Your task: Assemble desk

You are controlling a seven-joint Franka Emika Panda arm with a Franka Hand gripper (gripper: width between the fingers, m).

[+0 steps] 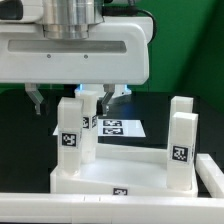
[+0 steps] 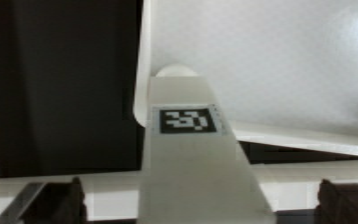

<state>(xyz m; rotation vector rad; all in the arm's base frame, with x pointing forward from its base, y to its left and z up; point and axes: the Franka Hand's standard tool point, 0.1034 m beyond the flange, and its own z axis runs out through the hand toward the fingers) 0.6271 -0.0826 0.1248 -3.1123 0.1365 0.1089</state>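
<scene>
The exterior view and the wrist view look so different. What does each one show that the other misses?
Only the exterior view shows a second leg toward its right, the marker board behind, and the robot's body above. Only the wrist view shows, close up, the leg standing between the two fingertips. Both show the open gripper, the tagged white leg under it, and the tabletop.

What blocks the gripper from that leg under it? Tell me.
Nothing visible. The open gripper hangs above the upright leg on the tabletop, and the wrist view shows the leg between its fingers.
</scene>
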